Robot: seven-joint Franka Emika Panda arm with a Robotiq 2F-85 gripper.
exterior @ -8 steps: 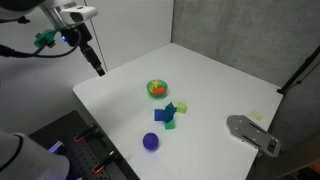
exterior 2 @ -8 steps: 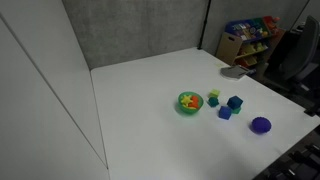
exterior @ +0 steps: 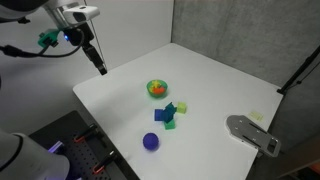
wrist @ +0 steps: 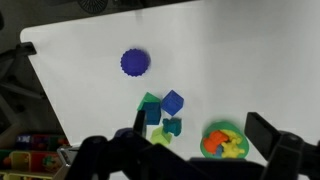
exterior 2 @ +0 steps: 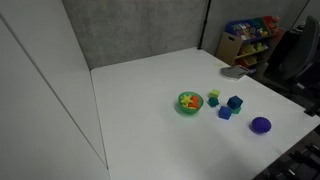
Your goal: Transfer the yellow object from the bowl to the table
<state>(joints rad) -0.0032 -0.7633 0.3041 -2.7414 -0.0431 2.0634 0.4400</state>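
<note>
The small green bowl (exterior: pixel 157 97) stands near the middle of the white table (exterior: pixel 220 80). It also shows in an exterior view (exterior 2: pixel 189 111) and in the wrist view (wrist: pixel 203 146). The yellow object (wrist: pixel 234 146) lies inside it beside an orange piece (wrist: pixel 215 141). My gripper (exterior: pixel 101 70) hangs open and empty above the table's far left corner, well away from the bowl. In the wrist view its two dark fingers (wrist: pixel 200 128) frame the bowl from above. The gripper is out of sight in the exterior view from the table's side.
A purple ball (exterior: pixel 151 142) (exterior 2: pixel 260 125) (wrist: pixel 135 63) and a cluster of green and blue blocks (exterior: pixel 170 113) (exterior 2: pixel 225 105) (wrist: pixel 160 112) lie next to the bowl. A grey flat object (exterior: pixel 250 133) lies at a table edge. A toy shelf (exterior 2: pixel 250 40) stands beyond.
My gripper has barely moved. The objects on the table have not moved.
</note>
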